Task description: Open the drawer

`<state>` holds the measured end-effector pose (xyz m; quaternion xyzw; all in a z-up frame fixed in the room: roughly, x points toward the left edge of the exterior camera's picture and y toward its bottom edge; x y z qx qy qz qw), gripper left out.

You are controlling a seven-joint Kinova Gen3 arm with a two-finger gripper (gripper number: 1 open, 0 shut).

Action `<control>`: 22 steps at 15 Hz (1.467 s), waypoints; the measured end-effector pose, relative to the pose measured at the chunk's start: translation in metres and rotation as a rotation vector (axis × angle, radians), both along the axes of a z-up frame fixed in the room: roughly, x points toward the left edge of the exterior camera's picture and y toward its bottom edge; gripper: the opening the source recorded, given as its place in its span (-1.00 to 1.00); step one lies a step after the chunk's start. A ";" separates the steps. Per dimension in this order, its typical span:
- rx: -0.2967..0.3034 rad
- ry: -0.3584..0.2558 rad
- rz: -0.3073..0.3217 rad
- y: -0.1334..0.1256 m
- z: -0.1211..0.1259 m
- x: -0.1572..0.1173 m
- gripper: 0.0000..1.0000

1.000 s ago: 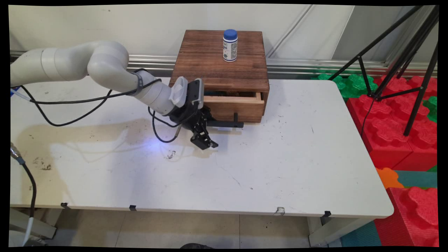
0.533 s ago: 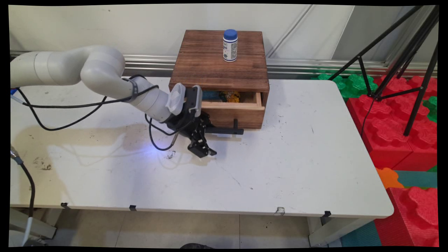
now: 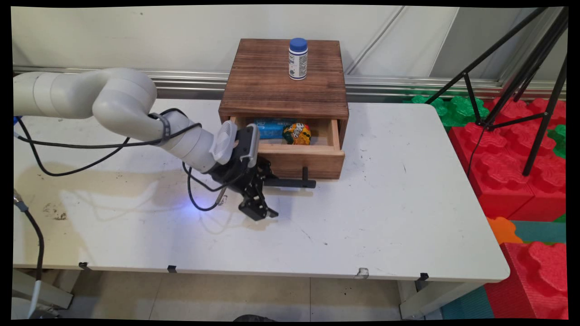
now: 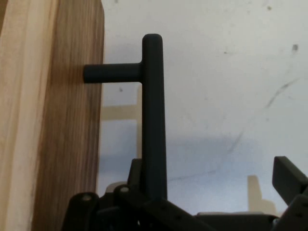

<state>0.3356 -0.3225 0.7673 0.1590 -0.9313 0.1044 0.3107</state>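
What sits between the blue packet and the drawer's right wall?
A yellow-orange snack bag, next to the blue packet inside the open drawer. Only the main view shows it.

White table (image 3: 385, 217), pale wall (image 3: 113, 36), red foam blocks (image 3: 507, 172), perhaps a tripod (image 3: 521, 68).

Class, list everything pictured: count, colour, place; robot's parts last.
Square wooden box: one, dark brown, far side.
Open wooden drawer: one, lighter brown, box front.
T-bar handle: one, black, drawer front.
Capped plastic bottle: one, white, blue cap, atop box.
Flat packet: one, blue, inside drawer.
Crumpled packet: one, yellow-orange, beside it.
Rectangular table: one, white, centre.
Foam blocks: several, red, green, orange, right.
Tripod: one, black, right.
Arm: one, white, left.
Two-finger gripper: one, black, open, at handle.
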 end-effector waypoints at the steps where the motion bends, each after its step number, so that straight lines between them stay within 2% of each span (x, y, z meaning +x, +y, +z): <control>1: 0.002 0.001 -0.004 0.004 0.000 -0.002 1.00; 22: 0.037 0.010 -0.090 0.079 0.003 -0.035 1.00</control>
